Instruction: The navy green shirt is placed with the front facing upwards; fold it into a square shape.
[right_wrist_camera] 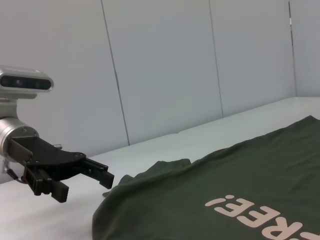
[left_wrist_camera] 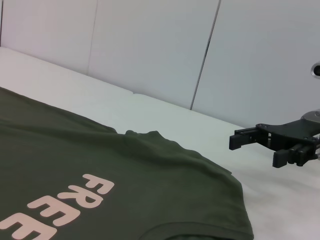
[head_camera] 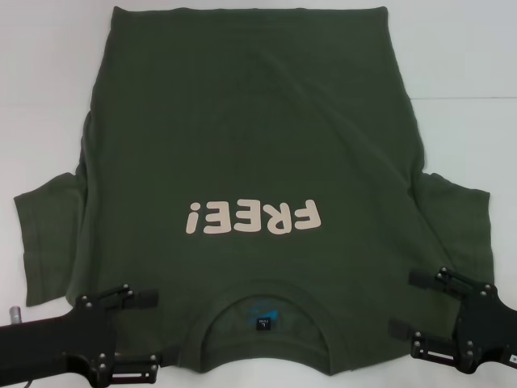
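The navy green shirt (head_camera: 258, 137) lies flat and face up on the white table, with pale "FREE!" lettering (head_camera: 252, 218) on the chest. Its collar (head_camera: 262, 293), with a small blue label, is at the near edge and both sleeves are spread out. My left gripper (head_camera: 149, 335) is open, just above the shirt's near left shoulder. My right gripper (head_camera: 410, 305) is open at the near right shoulder, beside the right sleeve (head_camera: 460, 218). The shirt also shows in the left wrist view (left_wrist_camera: 125, 170) and the right wrist view (right_wrist_camera: 240, 175). Each wrist view shows the other arm's open gripper (left_wrist_camera: 255, 147) (right_wrist_camera: 82, 182).
The white table (head_camera: 452, 81) extends beyond the shirt on the far left and far right. Grey wall panels (right_wrist_camera: 165, 65) stand behind the table's edge. The left sleeve (head_camera: 48, 242) lies close to my left arm.
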{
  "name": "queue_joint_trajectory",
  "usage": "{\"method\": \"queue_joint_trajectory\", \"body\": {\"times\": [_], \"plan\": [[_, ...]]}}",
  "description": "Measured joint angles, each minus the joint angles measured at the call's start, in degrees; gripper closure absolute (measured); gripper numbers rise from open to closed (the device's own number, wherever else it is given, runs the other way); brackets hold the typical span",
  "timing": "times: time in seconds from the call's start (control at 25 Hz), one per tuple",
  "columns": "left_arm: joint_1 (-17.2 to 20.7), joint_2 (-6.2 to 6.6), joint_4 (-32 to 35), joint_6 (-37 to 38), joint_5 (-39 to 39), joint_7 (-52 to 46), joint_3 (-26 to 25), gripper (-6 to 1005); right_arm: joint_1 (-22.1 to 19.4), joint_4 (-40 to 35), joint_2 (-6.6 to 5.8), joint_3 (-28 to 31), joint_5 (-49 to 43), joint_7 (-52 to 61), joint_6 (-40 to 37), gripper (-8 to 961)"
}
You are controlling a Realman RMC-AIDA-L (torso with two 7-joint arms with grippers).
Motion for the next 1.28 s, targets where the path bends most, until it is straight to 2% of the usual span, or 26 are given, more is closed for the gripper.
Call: {"method": "queue_joint_trajectory", "body": {"times": [0.44,0.6,0.72,0.84,1.0,1.12,1.28], "plan": [[0.0,-0.04,0.0,0.3,-0.6,-1.0,-1.2,74,0.0,0.5,-0.02,0.0,0.0,0.0,0.0,72],[-0.3,0.81,0.1,1.2,-3.2,-9.4,-5.4,76,0.1,0.7,0.00,0.1,0.0,0.0,0.0,72],[-1.2,2.28,0.3,1.3,-3.8,-18.5,-7.5,77,0.2,0.7,0.00,0.1,0.0,0.0,0.0,72],[-3.2,4.73,1.0,-0.8,-3.1,-32.1,-9.1,77,0.0,0.7,-0.04,0.1,0.0,0.1,-0.2,72],[-4.8,6.60,3.8,-3.9,-1.1,-46.6,-9.1,79,-0.2,0.7,-0.06,0.1,-0.1,0.1,-0.3,73],[-6.8,8.24,5.3,-7.6,4.9,-56.9,-8.8,79,-0.3,0.7,-0.07,0.1,-0.3,0.2,-0.6,73],[-9.9,10.30,5.2,-9.5,13.9,-63.1,-9.1,79,-0.5,0.7,-0.10,0.0,-0.4,0.5,-0.8,73]]}}
